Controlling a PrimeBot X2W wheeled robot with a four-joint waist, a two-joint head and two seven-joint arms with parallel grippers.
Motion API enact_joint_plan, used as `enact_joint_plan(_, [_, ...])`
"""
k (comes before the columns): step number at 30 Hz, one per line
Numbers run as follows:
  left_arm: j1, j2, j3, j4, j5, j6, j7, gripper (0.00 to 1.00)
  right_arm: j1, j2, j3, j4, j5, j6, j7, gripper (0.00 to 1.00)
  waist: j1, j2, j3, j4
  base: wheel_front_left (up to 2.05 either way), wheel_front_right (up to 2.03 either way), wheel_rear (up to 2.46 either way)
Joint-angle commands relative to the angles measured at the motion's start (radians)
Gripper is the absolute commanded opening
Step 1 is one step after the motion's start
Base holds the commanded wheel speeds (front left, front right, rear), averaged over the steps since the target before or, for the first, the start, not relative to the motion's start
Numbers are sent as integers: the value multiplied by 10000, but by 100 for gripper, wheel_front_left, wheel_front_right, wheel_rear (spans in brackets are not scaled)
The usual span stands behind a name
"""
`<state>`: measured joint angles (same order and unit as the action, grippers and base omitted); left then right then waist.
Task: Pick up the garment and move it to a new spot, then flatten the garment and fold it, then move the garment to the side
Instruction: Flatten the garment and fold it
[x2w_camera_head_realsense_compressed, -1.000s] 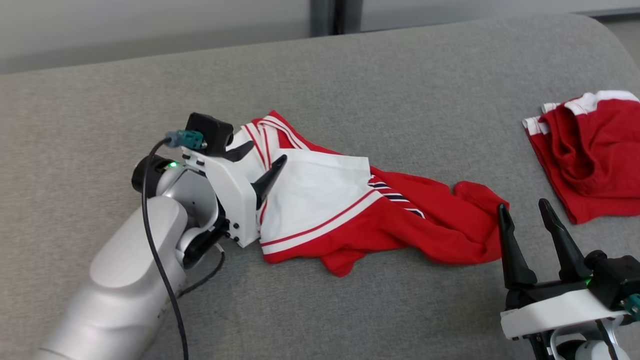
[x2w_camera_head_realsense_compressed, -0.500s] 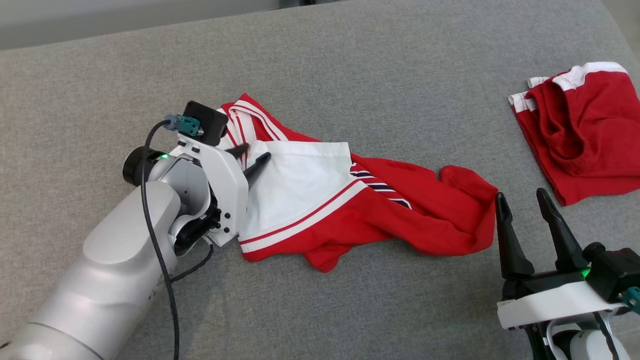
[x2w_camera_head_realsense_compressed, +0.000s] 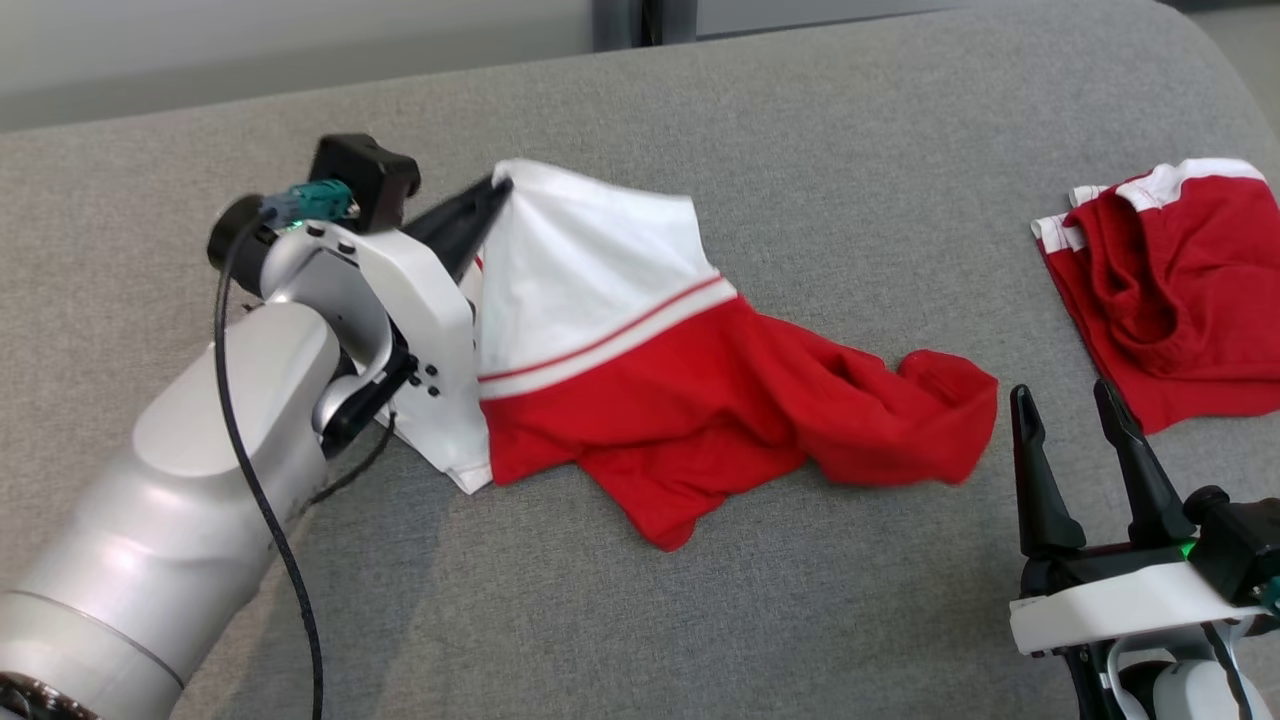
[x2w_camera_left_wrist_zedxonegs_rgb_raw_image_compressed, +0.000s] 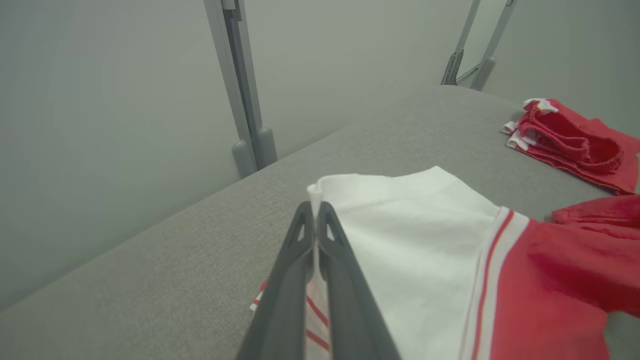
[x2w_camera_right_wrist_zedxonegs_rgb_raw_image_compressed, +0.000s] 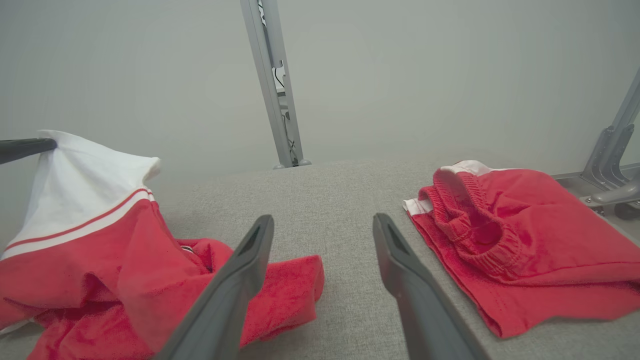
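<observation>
The garment (x2w_camera_head_realsense_compressed: 690, 390) is red with a white panel and red-white stripes, lying crumpled in the middle of the grey cushion. My left gripper (x2w_camera_head_realsense_compressed: 497, 190) is shut on the garment's white corner and holds that corner raised off the cushion; the left wrist view shows both fingers (x2w_camera_left_wrist_zedxonegs_rgb_raw_image_compressed: 320, 250) pressed together on the white fabric (x2w_camera_left_wrist_zedxonegs_rgb_raw_image_compressed: 415, 230). The red part trails down and right, still resting on the cushion (x2w_camera_right_wrist_zedxonegs_rgb_raw_image_compressed: 150, 280). My right gripper (x2w_camera_head_realsense_compressed: 1065, 410) stands open at the lower right, just right of the garment's red end, with nothing between its fingers (x2w_camera_right_wrist_zedxonegs_rgb_raw_image_compressed: 235, 280).
A second red garment with a white waistband (x2w_camera_head_realsense_compressed: 1170, 290) (x2w_camera_right_wrist_zedxonegs_rgb_raw_image_compressed: 505, 240) lies at the right edge of the cushion (x2w_camera_head_realsense_compressed: 800, 130), also seen beyond my right fingers. Grey metal posts (x2w_camera_right_wrist_zedxonegs_rgb_raw_image_compressed: 272, 85) and a pale wall stand behind the cushion.
My left gripper closed on the white corner and lifted it up and back, unfolding the white panel. The head camera shifted a little. The right gripper kept its place.
</observation>
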<state>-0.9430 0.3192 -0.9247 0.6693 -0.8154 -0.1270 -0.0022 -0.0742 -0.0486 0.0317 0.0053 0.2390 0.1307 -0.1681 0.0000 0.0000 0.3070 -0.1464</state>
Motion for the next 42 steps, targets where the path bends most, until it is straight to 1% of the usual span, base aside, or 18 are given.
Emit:
enact_joint_plan(1, [-342,77,99,106,307,182,-591,0,24,-47,-59,9,41,2,-75,100,0,0,-234,90,0,0,0])
enact_joint_plan(5, [-589,219,358,2,606,532,-1657,0,144,-47,-174,-26,17,2,-32,100,0,0,-502,244,0,0,0])
enact_joint_plan(8, [-422,508,640,-288,601,774,-2102,0,233,-49,-308,-90,-21,2,35,100,0,0,-656,404,0,0,0])
enact_joint_plan(9, [-422,508,640,-288,601,774,-2102,0,233,-49,-308,-90,-21,2,35,100,0,0,-656,404,0,0,0])
enact_joint_plan(12, [61,941,950,-900,529,1061,-2360,0,351,-47,-412,-149,-38,2,90,100,0,0,-786,577,0,0,0])
enact_joint_plan(14, [523,1338,1167,-1545,517,1325,-2464,0,428,-47,-450,-176,-30,2,103,100,0,0,-869,698,0,0,0])
enact_joint_plan(18, [2074,2090,1712,-3208,238,2114,-2565,0,579,-47,-527,-258,6,2,178,100,0,0,-1018,950,0,0,0])
enact_joint_plan(23, [4338,2988,2647,-5161,-252,3303,-2622,0,672,-47,-574,-354,63,2,281,100,0,0,-1084,1186,0,0,0])
enact_joint_plan(26, [5656,3218,3214,-6094,-469,3863,-2629,0,740,-47,-668,-405,44,2,334,100,0,0,-1090,1318,0,0,0])
enact_joint_plan(27, [6487,3258,3621,-6512,-653,4129,-2632,0,759,-47,-684,-440,34,2,371,100,0,0,-1076,1365,0,0,0])
enact_joint_plan(30, [7524,3060,4037,-6732,-954,4194,-2635,0,753,-47,-696,-483,26,2,434,100,0,0,-1062,1413,0,0,0])
enact_joint_plan(32, [7933,2900,4235,-6633,-1044,4048,-2636,0,724,-49,-678,-508,7,2,465,100,0,0,-1028,1418,0,0,0])
enact_joint_plan(35, [8419,2529,4463,-6160,-1186,3694,-2635,0,625,-49,-642,-544,5,2,495,100,0,0,-967,1372,0,0,0])
enact_joint_plan(38, [8622,2159,4434,-5541,-1398,3235,-2630,0,583,-47,-645,-517,53,2,496,100,0,0,-935,1323,0,0,0])
enact_joint_plan(39, [8649,2073,4452,-5288,-1493,3114,-2630,7,578,-50,-661,-505,71,2,487,100,0,0,-936,1313,0,0,0])
enact_joint_plan(40, [8658,1940,4506,-5065,-1583,3025,-2629,47,583,-47,-671,-495,85,2,480,100,0,0,-939,1307,0,0,0])
enact_joint_plan(41, [8622,1823,4605,-4882,-1583,2955,-2630,100,593,-49,-692,-482,106,2,473,100,0,0,-941,1310,0,0,0])
enact_joint_plan(42, [8585,1684,4731,-4759,-1606,2901,-2629,100,604,-47,-713,-477,109,2,465,100,0,0,-943,1316,0,0,0])
